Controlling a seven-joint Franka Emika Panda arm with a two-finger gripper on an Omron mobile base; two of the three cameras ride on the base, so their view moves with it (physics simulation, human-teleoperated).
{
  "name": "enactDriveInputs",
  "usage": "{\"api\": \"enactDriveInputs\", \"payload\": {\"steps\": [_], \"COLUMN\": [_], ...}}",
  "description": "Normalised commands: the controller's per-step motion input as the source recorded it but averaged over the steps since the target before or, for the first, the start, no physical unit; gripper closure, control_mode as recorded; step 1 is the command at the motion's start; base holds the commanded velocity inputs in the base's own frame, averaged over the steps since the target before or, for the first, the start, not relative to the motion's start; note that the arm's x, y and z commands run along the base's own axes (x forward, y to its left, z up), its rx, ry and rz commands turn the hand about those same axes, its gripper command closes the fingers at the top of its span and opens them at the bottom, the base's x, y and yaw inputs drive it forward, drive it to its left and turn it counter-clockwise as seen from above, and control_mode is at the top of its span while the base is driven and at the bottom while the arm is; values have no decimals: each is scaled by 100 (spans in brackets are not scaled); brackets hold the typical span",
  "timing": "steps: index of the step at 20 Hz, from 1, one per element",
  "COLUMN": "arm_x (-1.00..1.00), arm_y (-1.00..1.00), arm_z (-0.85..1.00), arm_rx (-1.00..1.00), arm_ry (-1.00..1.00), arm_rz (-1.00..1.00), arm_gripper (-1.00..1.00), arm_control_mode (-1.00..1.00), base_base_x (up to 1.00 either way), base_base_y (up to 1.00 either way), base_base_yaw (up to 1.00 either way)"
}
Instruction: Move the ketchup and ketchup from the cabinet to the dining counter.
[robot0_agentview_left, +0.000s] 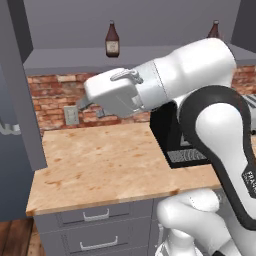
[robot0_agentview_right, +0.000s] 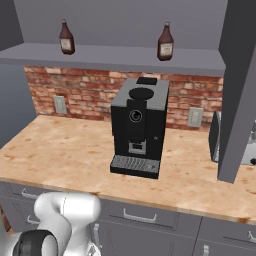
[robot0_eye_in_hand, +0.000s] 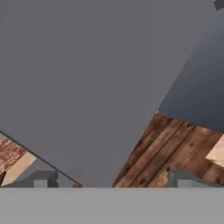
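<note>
Two dark red-brown ketchup bottles stand on the shelf (robot0_agentview_right: 115, 57) of the open grey cabinet: one on the left (robot0_agentview_right: 66, 38) (robot0_agentview_left: 112, 40), one further right (robot0_agentview_right: 165, 42). In the left base view the arm hides all but the right bottle's neck (robot0_agentview_left: 214, 29). My gripper (robot0_agentview_left: 89, 106) hangs below the shelf, over the brick-backed counter, and points left toward the open cabinet door (robot0_agentview_left: 15, 100). In the hand view its fingertips (robot0_eye_in_hand: 41, 179) stand wide apart with nothing between them, so the gripper (robot0_eye_in_hand: 111, 181) is open, facing the grey door panel. The dining counter just shows at the right edge of the hand view.
A black coffee machine (robot0_agentview_right: 139, 127) stands on the beige counter (robot0_agentview_right: 65, 150) under the shelf. The cabinet's other door (robot0_agentview_right: 240, 90) hangs open at the right, with a dark appliance (robot0_agentview_right: 216, 135) behind it. Grey drawers (robot0_agentview_left: 95, 217) run below. Wooden floor (robot0_eye_in_hand: 175, 144) shows beyond the door.
</note>
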Motion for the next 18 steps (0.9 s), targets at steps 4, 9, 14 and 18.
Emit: {"api": "enactDriveInputs", "payload": {"steps": [4, 9, 14, 18], "arm_x": [6, 18, 30, 44], "arm_y": [-62, -52, -51, -54], "arm_z": [12, 25, 34, 40], "arm_rx": [-14, -13, -14, -13], "arm_ry": [-19, -17, -15, -8], "arm_rz": [-47, -48, -44, -34], "arm_gripper": [-100, -100, -100, -100], "arm_control_mode": [-100, -100, -100, -100], "base_base_x": [0, 0, 0, 0], "base_base_y": [0, 0, 0, 0], "base_base_yaw": [0, 0, 0, 0]}}
